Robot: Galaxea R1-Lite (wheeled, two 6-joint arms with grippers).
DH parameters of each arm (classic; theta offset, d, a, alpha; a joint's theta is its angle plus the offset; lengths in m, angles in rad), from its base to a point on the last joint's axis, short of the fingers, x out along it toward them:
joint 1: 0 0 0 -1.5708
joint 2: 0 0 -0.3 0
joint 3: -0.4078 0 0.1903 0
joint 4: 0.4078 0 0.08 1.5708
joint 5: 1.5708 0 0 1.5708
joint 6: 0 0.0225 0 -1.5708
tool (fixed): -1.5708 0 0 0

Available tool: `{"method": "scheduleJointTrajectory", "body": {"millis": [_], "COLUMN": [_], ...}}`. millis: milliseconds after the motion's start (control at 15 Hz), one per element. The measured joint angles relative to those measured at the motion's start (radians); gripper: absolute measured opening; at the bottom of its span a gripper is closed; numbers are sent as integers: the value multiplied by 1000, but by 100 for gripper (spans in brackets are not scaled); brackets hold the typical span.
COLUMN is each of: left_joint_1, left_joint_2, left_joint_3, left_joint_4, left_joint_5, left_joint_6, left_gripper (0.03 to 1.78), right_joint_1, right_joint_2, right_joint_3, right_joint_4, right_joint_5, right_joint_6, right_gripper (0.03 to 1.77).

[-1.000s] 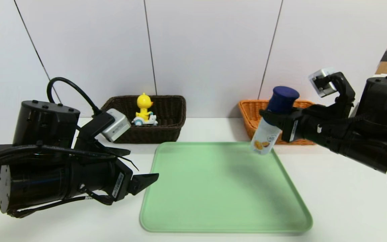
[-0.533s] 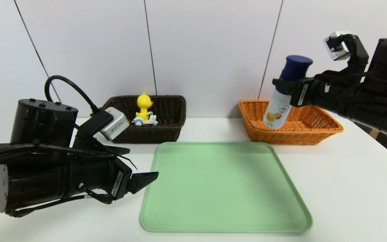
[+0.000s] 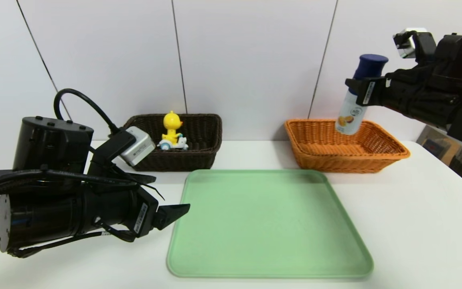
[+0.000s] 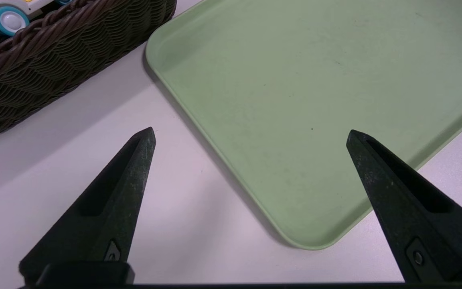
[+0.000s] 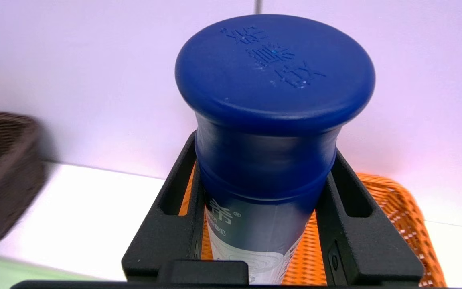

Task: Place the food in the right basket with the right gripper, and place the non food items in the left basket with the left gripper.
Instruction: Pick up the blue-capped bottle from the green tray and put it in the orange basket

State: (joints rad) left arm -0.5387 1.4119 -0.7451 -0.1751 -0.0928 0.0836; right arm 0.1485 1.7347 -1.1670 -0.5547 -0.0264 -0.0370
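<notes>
right gripper point(image 3: 357, 86) grips smooth blue-capped bottle point(image 3: 352, 108) above orange woven basket point(image 3: 335, 162); left gripper point(image 4: 251, 136), open, overhangs green tray point(image 3: 271, 224).

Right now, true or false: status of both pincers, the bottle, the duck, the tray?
1. The right pincer grips the bottle. True.
2. The duck sits in the orange basket. False: it is in the dark basket.
3. The left pincer is shut. False: it is wide open.
4. The tray is bare. True.
5. The bottle stands on the tray. False: it hangs over the orange basket.
</notes>
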Motion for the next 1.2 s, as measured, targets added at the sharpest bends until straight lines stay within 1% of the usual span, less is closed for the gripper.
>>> {"method": "scheduleJointTrajectory", "body": {"millis": [67,200,800,933,1067,1200], "left_joint_1": [0,1,3,4,4,4], "left_joint_2": [1,1,7,13,17,22], "left_joint_3": [-1,-11,-23,-23,-23,-23], "left_joint_4": [0,1,3,2,2,0], "left_joint_5": [1,3,6,6,4,4], "left_joint_6": [0,0,-1,-3,-8,-12], "left_gripper": [169,169,169,169,169,169], "right_joint_1": [-5,-17,-78,-83,-84,-87], "right_joint_2": [19,60,246,280,319,341], "right_joint_3": [-13,-33,-104,-112,-116,-120], "right_joint_4": [0,-3,-23,-51,-107,-108], "right_joint_5": [-20,-31,-36,-35,-36,-36], "right_joint_6": [-8,-13,-7,-7,-8,-11], "right_gripper": [77,77,77,77,77,77]}}
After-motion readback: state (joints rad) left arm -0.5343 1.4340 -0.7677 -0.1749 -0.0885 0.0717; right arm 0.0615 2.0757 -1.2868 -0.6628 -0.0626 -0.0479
